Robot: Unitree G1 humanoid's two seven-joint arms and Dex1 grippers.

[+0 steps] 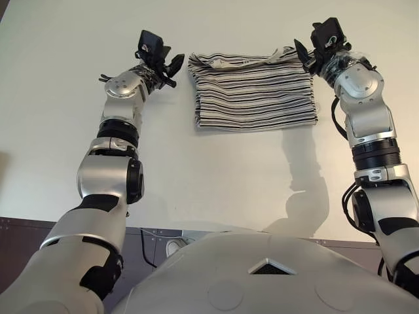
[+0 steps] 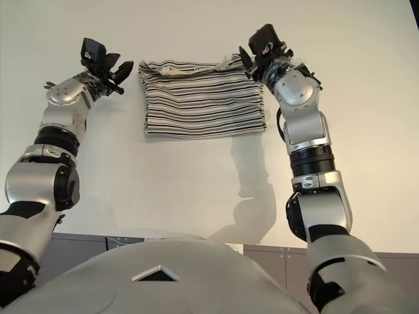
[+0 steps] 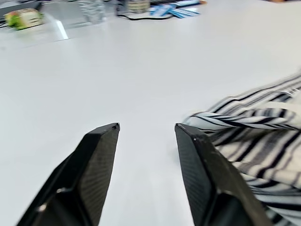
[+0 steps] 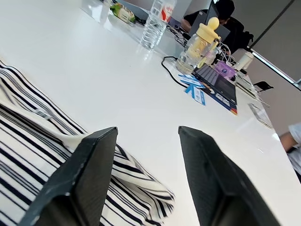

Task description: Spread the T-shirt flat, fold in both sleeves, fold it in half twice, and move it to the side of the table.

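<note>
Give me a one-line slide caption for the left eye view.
Folded striped T-shirt on the white table, with the open left gripper and open right gripper beside its far corners.

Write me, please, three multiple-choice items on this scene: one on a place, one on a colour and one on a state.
1. Where does the T-shirt lie?
A. Between the left pincer and the right pincer.
B. On the floor.
C. Under a laptop.
2. What colour is it?
A. Plain red.
B. Dark and white stripes.
C. Blue dots.
3. How is the left pincer?
A. Shut on a sleeve.
B. Open, holding nothing.
C. Shut on a bottle.
1 A: one sits by each far corner.
2 B: stripes cover the cloth.
3 B: its fingers stand apart over the table.
</note>
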